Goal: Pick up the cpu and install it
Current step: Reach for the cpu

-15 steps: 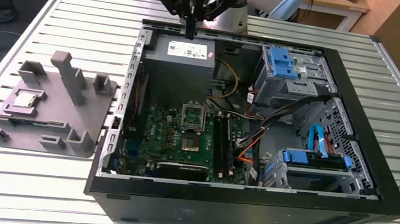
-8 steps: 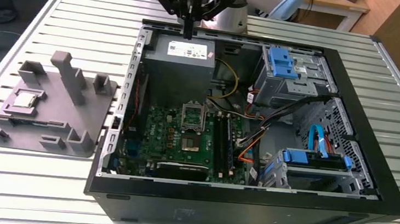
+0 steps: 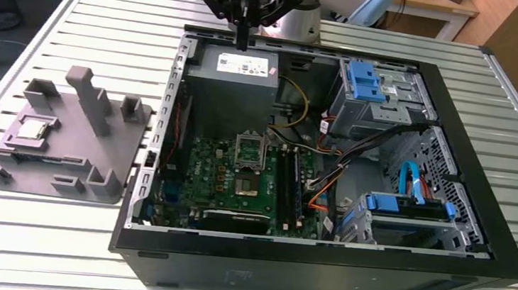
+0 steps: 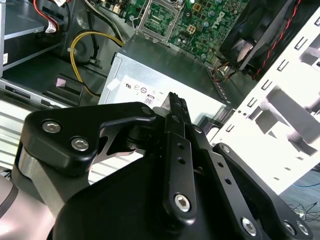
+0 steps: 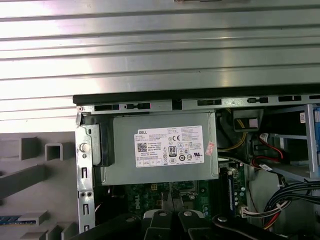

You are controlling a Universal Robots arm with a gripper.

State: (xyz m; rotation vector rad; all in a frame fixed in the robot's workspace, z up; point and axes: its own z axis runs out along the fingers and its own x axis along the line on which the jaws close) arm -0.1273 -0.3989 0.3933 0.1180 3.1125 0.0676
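Small flat square silver-grey cpu [image 3: 34, 128] lies in the grey plastic holder tray [image 3: 131, 143], near the slatted metal bench's [image 3: 41, 238] edge on the exterior view's left, well apart from the arm. Black gripper [image 3: 241, 42] hangs over the grey boxy power supply [image 3: 232, 78] at the far edge of the open black computer case [image 3: 323, 269]. Fingers [image 4: 177, 110] pressed together, holding nothing.

The case [image 3: 324, 262] is overlooked from afar in the exterior view. The power supply [image 5: 125, 170] below the gripper [image 4: 176, 102] is shared by both wrist views.
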